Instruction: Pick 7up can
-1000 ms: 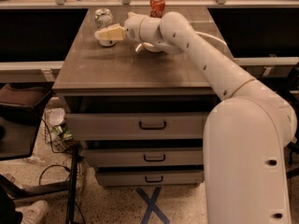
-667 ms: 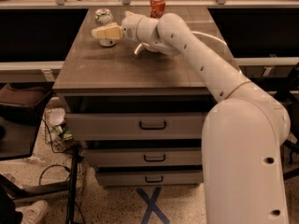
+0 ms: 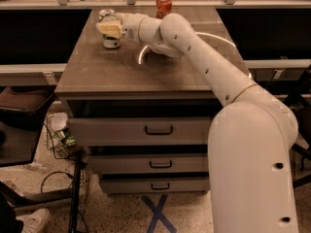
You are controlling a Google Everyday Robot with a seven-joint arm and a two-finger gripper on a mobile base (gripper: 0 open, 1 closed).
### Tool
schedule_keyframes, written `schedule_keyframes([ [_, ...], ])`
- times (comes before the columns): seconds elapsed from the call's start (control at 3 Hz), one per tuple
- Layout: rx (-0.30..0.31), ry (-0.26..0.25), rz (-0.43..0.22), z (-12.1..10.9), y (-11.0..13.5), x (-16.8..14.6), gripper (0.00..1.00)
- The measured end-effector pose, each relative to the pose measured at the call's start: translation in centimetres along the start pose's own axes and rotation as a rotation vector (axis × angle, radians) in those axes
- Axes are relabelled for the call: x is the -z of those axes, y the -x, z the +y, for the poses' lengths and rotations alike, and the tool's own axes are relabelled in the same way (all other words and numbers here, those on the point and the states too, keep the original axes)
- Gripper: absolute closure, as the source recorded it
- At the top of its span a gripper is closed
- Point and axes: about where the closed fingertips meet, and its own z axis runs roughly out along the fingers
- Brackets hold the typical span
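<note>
The gripper is level with the middle of the 7up can and covers its near side; whether it has closed on the can cannot be told. The can stands upright at the back left of the cabinet top, near the left edge and a little in from the back edge. A red-orange can stands at the back edge, well to the right, behind the wrist. The front half of the top lies bare to its front edge. The arm crosses the top from the front right, rising to a bent elbow, forearm pointing left.
</note>
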Motion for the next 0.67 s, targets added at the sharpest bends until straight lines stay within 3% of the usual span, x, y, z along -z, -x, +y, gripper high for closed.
schedule_keyframes([
  [0.67, -0.002, 0.009, 0.0, 0.47, -0.09, -0.49, 0.87],
])
